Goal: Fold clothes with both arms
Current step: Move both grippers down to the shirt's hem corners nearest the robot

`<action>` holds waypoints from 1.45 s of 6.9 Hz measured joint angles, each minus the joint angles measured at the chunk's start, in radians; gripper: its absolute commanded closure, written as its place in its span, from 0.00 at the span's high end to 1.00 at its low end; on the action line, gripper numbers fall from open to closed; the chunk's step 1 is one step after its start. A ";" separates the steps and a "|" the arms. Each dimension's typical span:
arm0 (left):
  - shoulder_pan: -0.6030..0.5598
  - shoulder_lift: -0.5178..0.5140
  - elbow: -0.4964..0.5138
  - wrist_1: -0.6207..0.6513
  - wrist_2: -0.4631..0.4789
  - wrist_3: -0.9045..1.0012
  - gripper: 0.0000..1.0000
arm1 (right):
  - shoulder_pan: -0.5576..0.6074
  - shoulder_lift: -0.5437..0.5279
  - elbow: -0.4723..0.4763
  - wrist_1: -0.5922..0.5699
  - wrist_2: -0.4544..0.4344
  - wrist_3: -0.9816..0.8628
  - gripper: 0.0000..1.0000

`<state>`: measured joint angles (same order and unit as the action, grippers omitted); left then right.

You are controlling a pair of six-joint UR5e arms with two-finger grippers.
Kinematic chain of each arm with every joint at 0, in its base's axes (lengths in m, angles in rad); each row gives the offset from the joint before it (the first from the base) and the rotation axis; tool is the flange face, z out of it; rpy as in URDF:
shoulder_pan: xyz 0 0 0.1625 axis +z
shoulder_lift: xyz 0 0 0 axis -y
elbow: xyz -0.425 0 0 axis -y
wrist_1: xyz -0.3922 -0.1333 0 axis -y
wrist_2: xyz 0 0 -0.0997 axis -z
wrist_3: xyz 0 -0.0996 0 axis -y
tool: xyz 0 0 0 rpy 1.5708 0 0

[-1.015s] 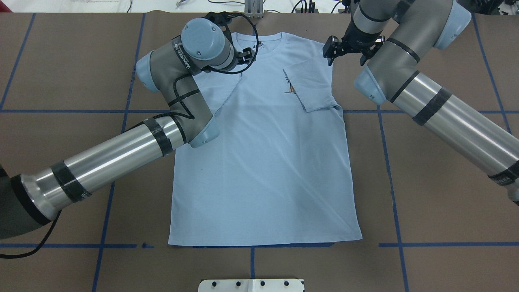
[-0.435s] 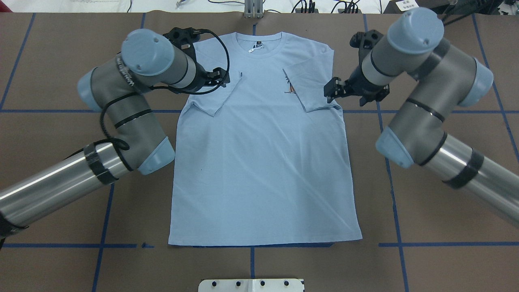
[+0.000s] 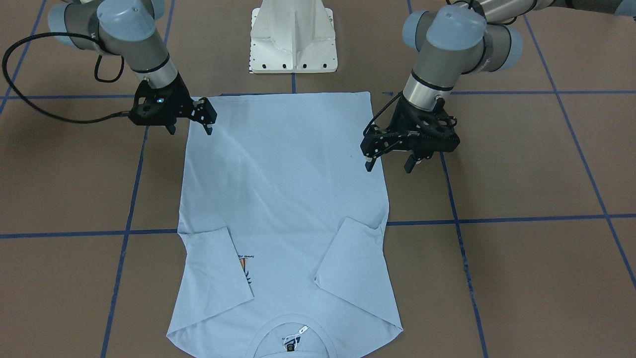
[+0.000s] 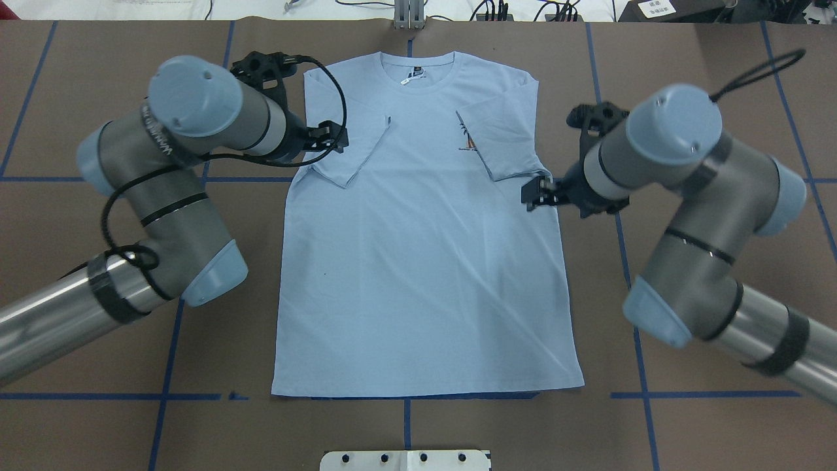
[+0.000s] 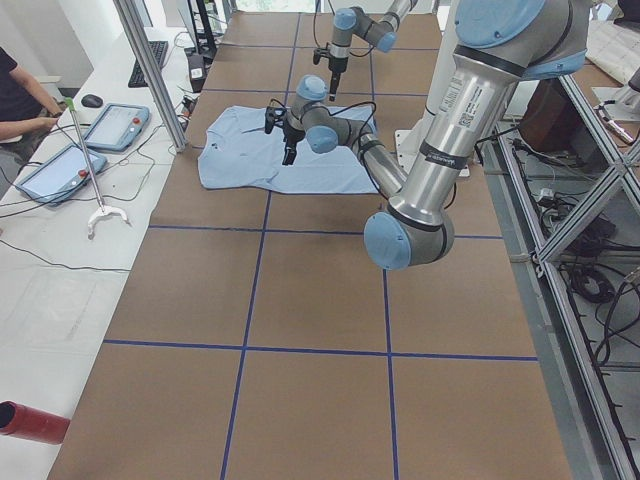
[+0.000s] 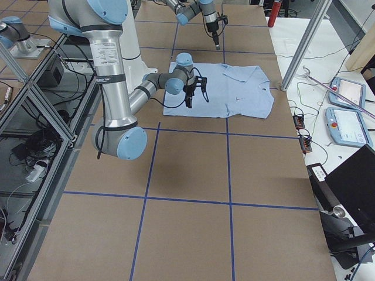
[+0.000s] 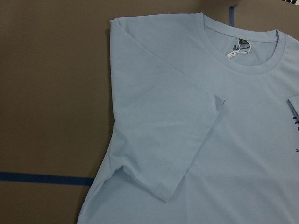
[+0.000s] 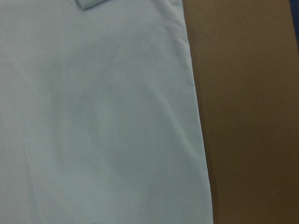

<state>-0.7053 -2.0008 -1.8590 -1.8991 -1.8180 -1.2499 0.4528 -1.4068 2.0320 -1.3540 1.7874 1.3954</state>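
T-shirt (image 4: pixel 418 261) lies flat, front up, centre of brown bench (image 4: pixel 686 98) w/ blue tape grid. Collar at top of overhead view, both sleeves folded inward. Left hand (image 4: pixel 330 139) hovers upper left by folded sleeve. Right hand (image 4: pixel 537 193) is mid-right at shirt's side edge. Both hands spread, grasping nothing. Left-side view: person's arm (image 5: pixel 25 110) upper left, tablets (image 5: pixel 115 127) on white side table (image 5: pixel 60 200), alu post (image 5: pixel 150 70). Chest print (image 4: pixel 467 139) half hidden under sleeve. Arms cut off at frame edges. Right wrist view blurry.
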 measured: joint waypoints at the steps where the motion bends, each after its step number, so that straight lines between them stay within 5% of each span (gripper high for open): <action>1: 0.003 0.034 -0.051 0.011 0.000 0.000 1.00 | -0.104 -0.055 0.039 0.013 -0.072 0.079 0.99; 5: 0.019 0.057 -0.096 0.029 0.003 0.000 1.00 | -0.224 -0.121 0.039 0.042 -0.112 0.164 0.93; 8: 0.020 0.056 -0.099 0.029 0.004 -0.002 1.00 | -0.226 -0.129 0.027 0.040 -0.084 0.166 0.59; 10: 0.020 0.056 -0.100 0.029 0.005 -0.002 1.00 | -0.226 -0.129 0.023 0.039 -0.071 0.166 0.59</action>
<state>-0.6857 -1.9451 -1.9588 -1.8699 -1.8134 -1.2517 0.2271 -1.5360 2.0548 -1.3145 1.7163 1.5613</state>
